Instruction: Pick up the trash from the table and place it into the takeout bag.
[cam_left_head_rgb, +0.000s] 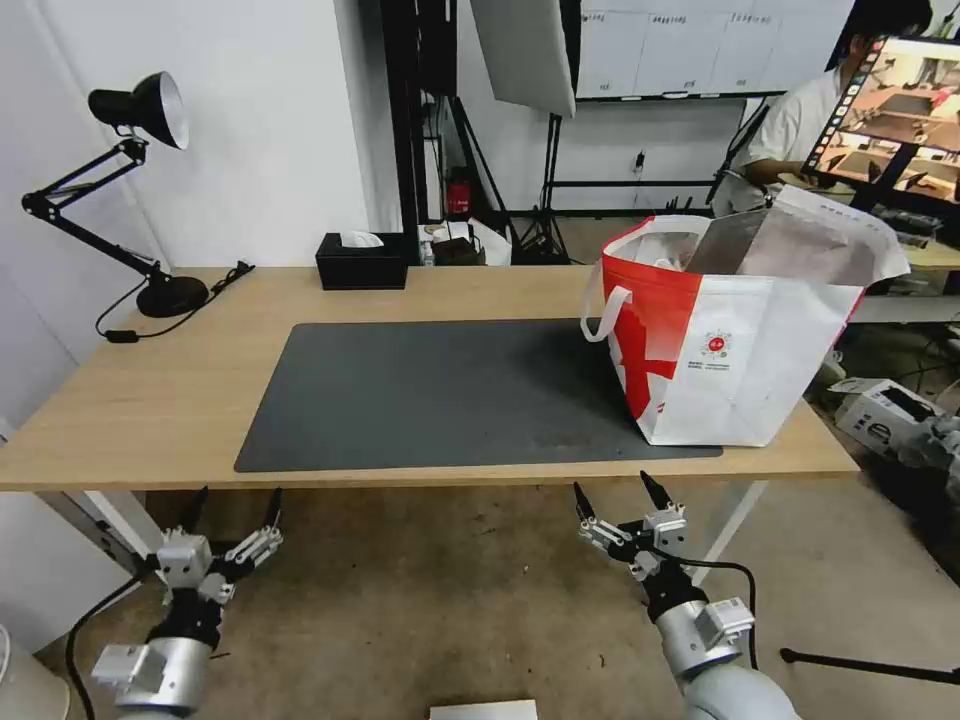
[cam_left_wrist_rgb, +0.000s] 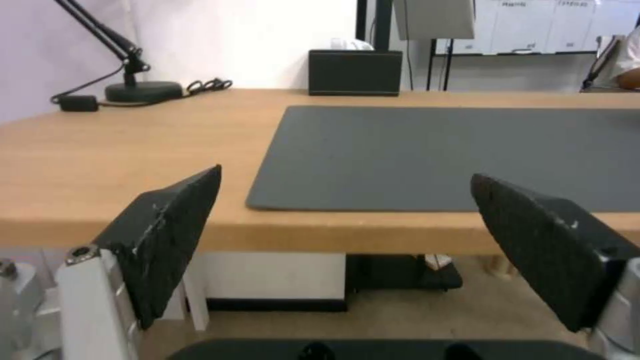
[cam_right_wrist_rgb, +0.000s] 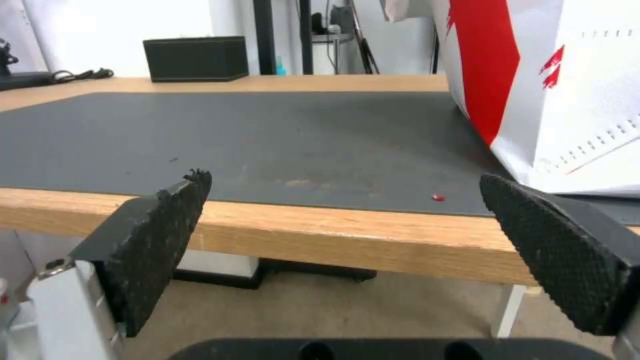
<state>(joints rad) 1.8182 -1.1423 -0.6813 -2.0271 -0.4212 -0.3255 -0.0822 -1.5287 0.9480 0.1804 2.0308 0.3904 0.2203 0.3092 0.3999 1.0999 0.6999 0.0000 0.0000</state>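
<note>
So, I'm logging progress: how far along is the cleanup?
Looks nearly done: the mat carries no bowl, tray or tissue, and the takeout bag stands filled at its right end. Left gripper and right gripper hang open, holding nothing. One red speck remains.

No legible text anywhere. Bag (cam_left_head_rgb: 735, 345): small round red logo (cam_left_head_rgb: 715, 345) on its white front panel, with tiny lines of print beneath, possibly characters, too small to read. Nothing else bears readable marks.
</note>
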